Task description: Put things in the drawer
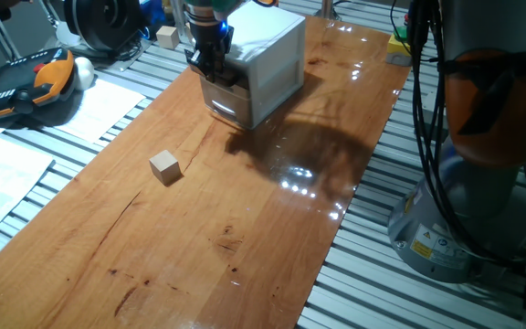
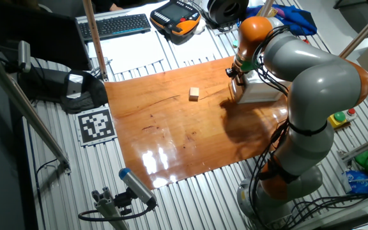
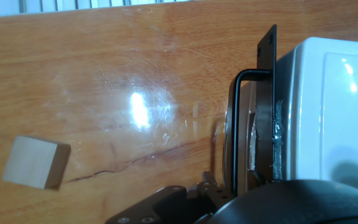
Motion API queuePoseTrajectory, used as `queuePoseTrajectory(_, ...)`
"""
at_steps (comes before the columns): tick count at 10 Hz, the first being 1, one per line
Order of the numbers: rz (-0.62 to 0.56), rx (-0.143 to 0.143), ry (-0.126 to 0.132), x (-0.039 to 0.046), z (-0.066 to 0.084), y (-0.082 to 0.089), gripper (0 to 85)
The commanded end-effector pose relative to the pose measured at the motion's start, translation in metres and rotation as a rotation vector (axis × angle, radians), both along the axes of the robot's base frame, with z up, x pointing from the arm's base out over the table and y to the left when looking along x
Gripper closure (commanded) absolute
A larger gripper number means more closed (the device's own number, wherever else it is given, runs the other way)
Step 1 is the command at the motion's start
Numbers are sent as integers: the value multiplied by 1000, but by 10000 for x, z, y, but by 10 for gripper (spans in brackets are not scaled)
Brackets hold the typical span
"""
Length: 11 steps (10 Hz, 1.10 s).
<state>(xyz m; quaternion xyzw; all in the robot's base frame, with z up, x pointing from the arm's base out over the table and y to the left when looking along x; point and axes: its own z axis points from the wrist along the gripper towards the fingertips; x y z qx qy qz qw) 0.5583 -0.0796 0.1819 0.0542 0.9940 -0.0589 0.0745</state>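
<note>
A small pale wooden cube [image 1: 164,166] lies on the wooden board, well in front of the white cabinet [image 1: 268,59]; it also shows as the cube [image 2: 194,94] and the cube [image 3: 36,163]. My gripper [image 1: 212,66] is down at the cabinet's front, right at the upper drawer. In the hand view the drawer's dark handle bar [image 3: 235,124] runs down between my fingers, one dark finger [image 3: 207,185] just left of it. The other finger is hidden by a dark blur. The drawer's inside does not show. Whether the fingers clamp the handle is unclear.
The lower drawer's pale front [image 1: 226,102] sits under my gripper. Another beige cube [image 1: 166,37] rests off the board at the back, near a teach pendant [image 1: 26,82] and papers [image 1: 108,105]. The robot's base [image 1: 482,183] stands right of the board.
</note>
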Motion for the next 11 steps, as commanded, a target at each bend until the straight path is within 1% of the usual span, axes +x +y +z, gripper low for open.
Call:
queuePoseTrajectory(1, 0, -2, -1, 1, -7, -4, 510)
queuePoseTrajectory(6, 7, -3, -3, 13, -42, -8, 510)
queuePoseTrajectory(7, 11, -2, -3, 14, -44, -8, 680)
queuePoseTrajectory(11, 23, 1, 0, 14, -46, -7, 680)
